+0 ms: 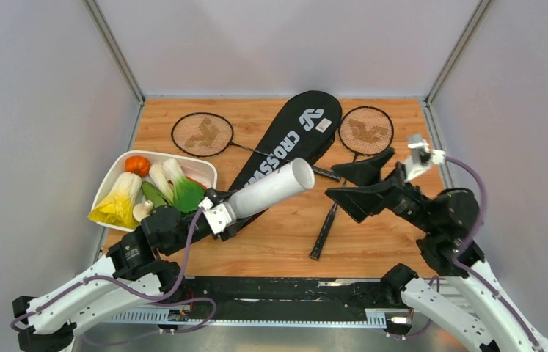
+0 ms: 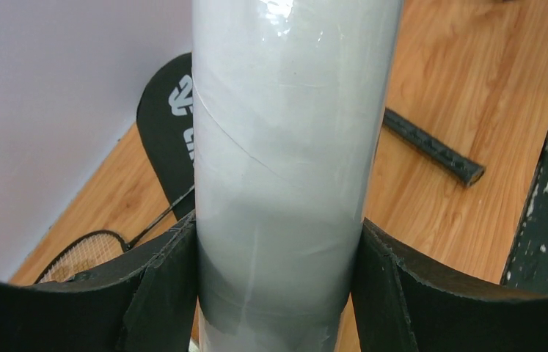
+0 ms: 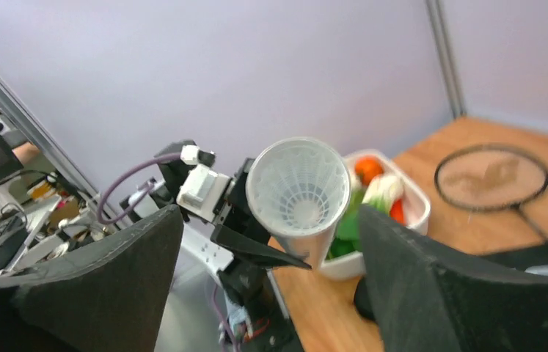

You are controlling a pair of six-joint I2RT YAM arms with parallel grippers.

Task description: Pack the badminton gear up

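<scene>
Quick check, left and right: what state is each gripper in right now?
Left gripper: closed on the white tube.
Right gripper: open, holding nothing, jaws spread wide facing the tube's open end.

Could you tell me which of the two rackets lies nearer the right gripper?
The right-hand racket, its shaft running beneath the right gripper; the other racket's head lies left of the bag.
</scene>
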